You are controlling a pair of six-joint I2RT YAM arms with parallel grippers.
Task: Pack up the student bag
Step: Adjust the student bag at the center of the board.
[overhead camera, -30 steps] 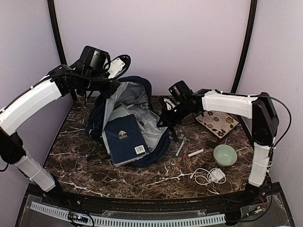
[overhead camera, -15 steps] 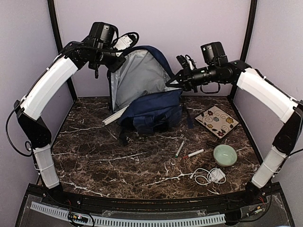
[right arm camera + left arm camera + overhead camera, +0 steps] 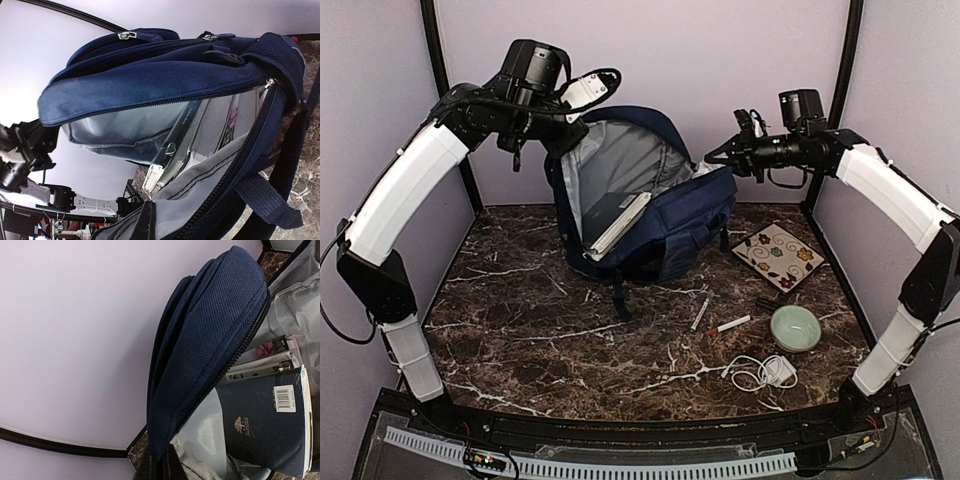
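Student bag (image 3: 682, 215) has swung upright — left claw (image 3: 558, 140), right claw (image 3: 713, 160) clench its rim; book (image 3: 620, 225) half hidden.

Green bowl (image 3: 795, 327), white charger cable (image 3: 760, 373)

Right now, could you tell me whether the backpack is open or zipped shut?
Open: the backpack gapes wide at the top, with a book visible inside.

Navy book (image 3: 260, 420) inside the student bag (image 3: 210, 335)
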